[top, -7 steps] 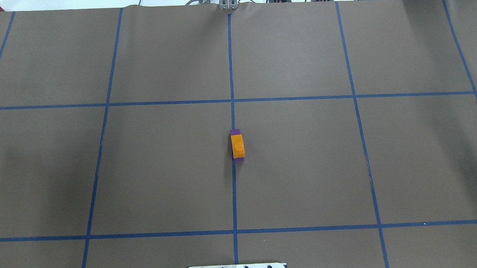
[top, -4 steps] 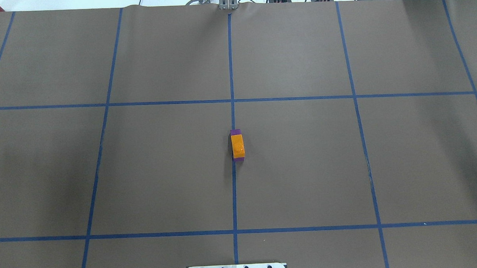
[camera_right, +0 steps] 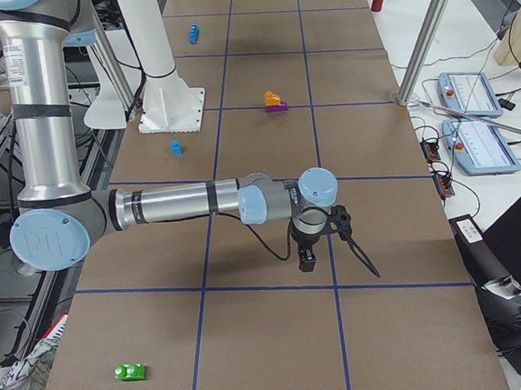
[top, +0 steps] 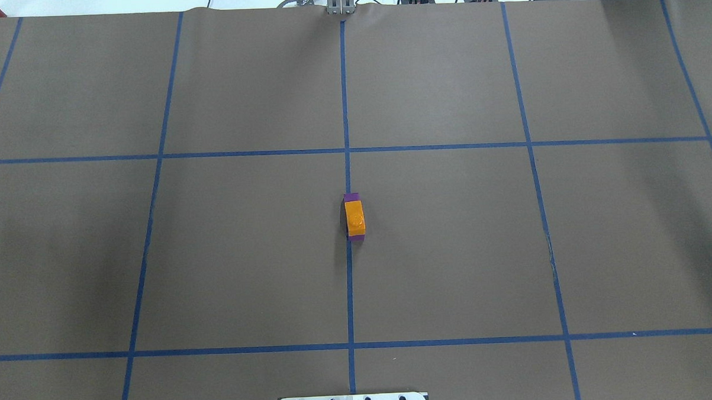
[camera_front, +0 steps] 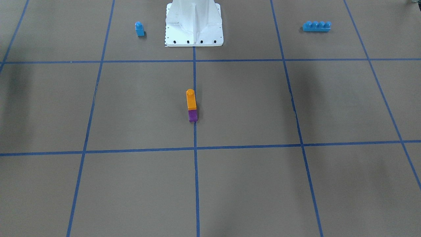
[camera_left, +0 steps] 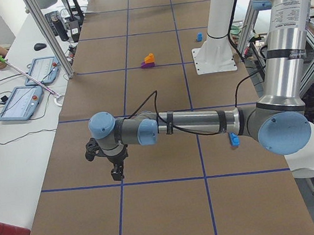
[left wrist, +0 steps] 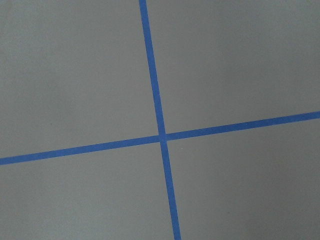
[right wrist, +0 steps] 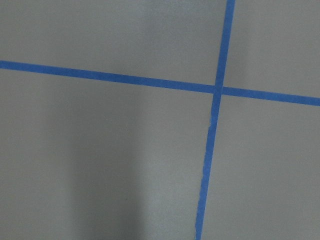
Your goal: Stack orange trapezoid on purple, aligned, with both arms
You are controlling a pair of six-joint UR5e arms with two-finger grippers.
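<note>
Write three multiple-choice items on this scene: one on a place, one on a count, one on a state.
1. Where is the orange trapezoid?
A) stacked on the purple
B) under the purple
C) beside the purple

2. How many studs does the long blue brick have?
A) two
B) four
C) six

3. The stack is:
A) gripped from both sides
B) tipped over
C) standing free

Answers:
1. A: the front-facing view shows orange directly above purple.
2. B: four round studs sit in a row on its top.
3. C: the left gripper and the right gripper hang far from it.
</note>
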